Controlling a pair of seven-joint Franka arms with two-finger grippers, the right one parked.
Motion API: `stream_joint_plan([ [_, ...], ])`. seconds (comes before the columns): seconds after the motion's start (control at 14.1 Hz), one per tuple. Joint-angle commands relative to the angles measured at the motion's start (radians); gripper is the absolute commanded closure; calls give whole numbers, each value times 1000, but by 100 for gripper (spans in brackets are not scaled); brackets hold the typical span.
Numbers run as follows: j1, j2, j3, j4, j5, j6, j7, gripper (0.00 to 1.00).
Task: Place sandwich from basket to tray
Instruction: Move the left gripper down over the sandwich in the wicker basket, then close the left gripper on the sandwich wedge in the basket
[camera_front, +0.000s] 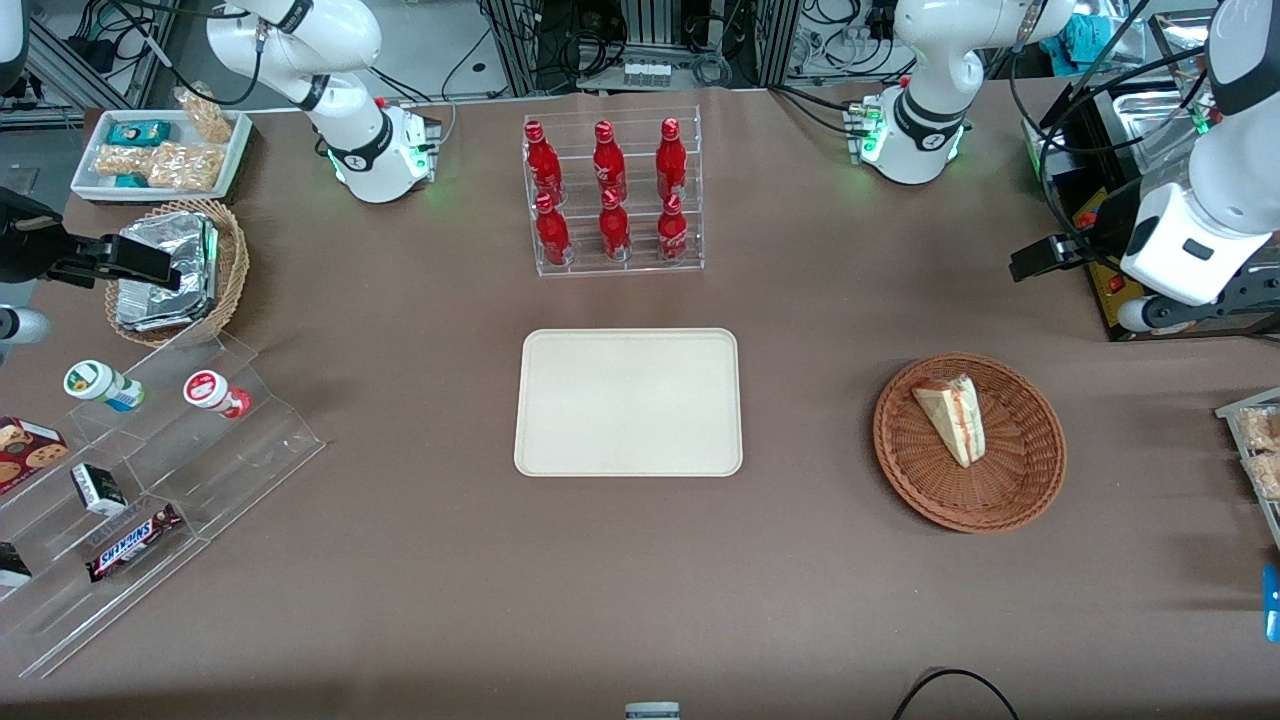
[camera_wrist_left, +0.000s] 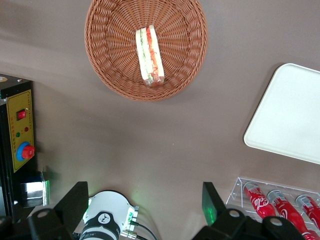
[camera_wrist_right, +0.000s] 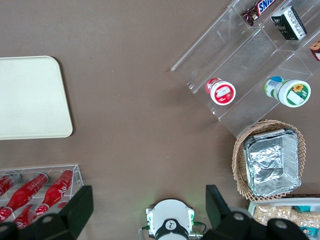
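Right now the small triangular sandwich wedge (camera_front: 953, 417) of pale white bread w/ red and green filling lies inside the wide, shallow, reddish-brown round wicker basket (camera_front: 1030, 480), toward the working arm's end of the brown desk (camera_front: 400, 560). From the wrist camera, the sandwich (camera_wrist_left: 149, 55) rests on its side near the basket's (camera_wrist_left: 105, 55) middle, filling edge showing, nothing else in the basket.

The left arm's hand (camera_wrist_left: 142, 210) hangs high above the desk, well apart from the basket and not over it; its two dark fingers (camera_wrist_left: 212, 202) stand wide apart, released, gripping nothing.

The flat cream rectangular tray (camera_front: 628, 401) w/ rounded corners sits bare at the desk's centre, well apart from the basket, w/ a clear acrylic rack of red bottles (camera_front: 612, 195) farther from the front camera than it.

Step in hand, as I judge it: reach for the sandwich. To do it well, bring the hand over the basket's middle, line the fingers across the wedge's flat bread faces, descend straight, and close gently, since soft bread prob. squashes or sheds filling under a hard squeeze. Keep fingertips off the woven rim.
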Motion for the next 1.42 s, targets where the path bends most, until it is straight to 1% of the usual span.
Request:
stream_joint_plan([
  [0.0,-18,18,16,29,-7,0,7,0],
  [0.28,-18,41,16,33,-5,0,-22,0],
  [0.35,-16,64,17,33,-8,0,-42,0],
  [0.57,-19,130,17,1,43,38,-71,0],
  [0.64,-18,144,17,-25,45,90,-71,0],
  [0.71,-18,145,19,-89,45,168,-72,0],
  [0.99,-18,102,32,-415,45,549,-75,0],
  [1.06,-18,98,32,-481,44,641,-103,0],
  [1.2,-19,119,31,-522,41,766,-240,0],
  [1.27,-22,142,31,-523,42,801,-287,0],
  [1.35,-22,153,31,-523,42,815,-296,0],
])
